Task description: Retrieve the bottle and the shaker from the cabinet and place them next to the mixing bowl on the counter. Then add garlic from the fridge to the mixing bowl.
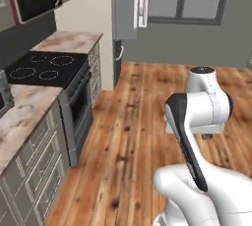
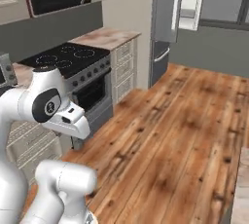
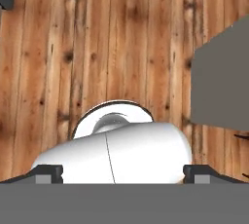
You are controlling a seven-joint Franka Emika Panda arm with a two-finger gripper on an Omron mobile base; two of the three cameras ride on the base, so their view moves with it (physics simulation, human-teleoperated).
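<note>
My gripper (image 3: pixel 124 173) shows two dark finger tips (image 3: pixel 48 172) spread wide apart, holding nothing — they point down at the brown wooden plank floor (image 3: pixel 121 38). I see one black glass stove top (image 1: pixel 42 66) and one grey fridge (image 2: pixel 165 28), its door cut off.

No legible text — none anywhere.
</note>
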